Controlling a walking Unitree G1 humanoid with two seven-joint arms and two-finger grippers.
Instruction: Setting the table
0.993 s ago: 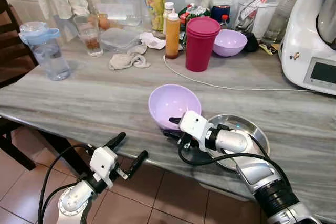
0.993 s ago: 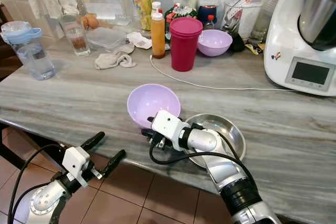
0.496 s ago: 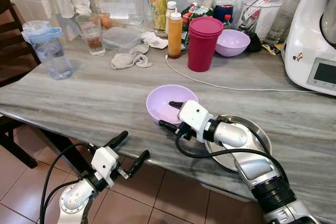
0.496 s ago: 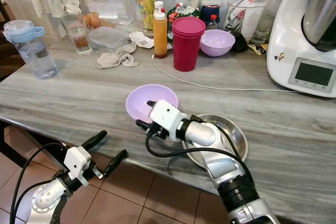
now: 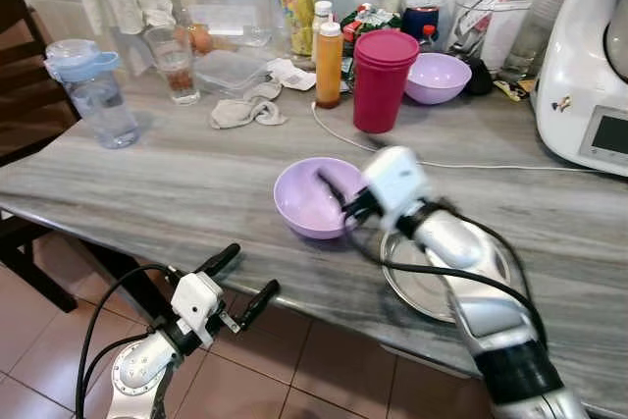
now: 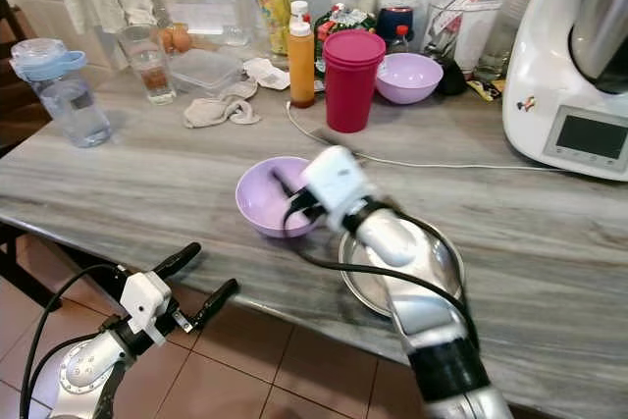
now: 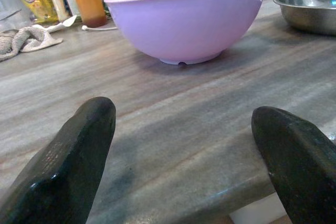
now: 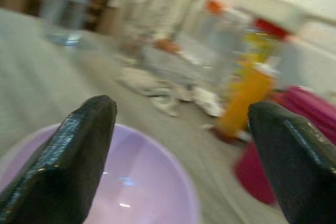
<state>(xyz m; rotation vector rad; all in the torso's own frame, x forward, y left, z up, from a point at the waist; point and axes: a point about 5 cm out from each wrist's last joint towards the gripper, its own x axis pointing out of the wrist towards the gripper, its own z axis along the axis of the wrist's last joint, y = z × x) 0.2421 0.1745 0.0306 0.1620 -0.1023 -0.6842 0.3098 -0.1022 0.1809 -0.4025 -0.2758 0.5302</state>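
Lilac plastic, the round bowl [image 5: 316, 197] sits upright on the grey wood-grain bench [image 5: 196, 193], near its front edge and just beside a shallow round steel dish [image 5: 442, 272]. The right end effector [image 5: 339, 201] hovers over the bowl's rim, blurred, its two black fingers [image 8: 79, 150] spread wide and grasping nothing. The left end effector [image 5: 240, 287] hangs just off the bench edge, fingers likewise parted and empty, pointing toward the bowl.

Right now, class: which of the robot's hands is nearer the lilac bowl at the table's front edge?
The right hand: it hangs open just over the lilac bowl. The left hand is open just off the table edge.
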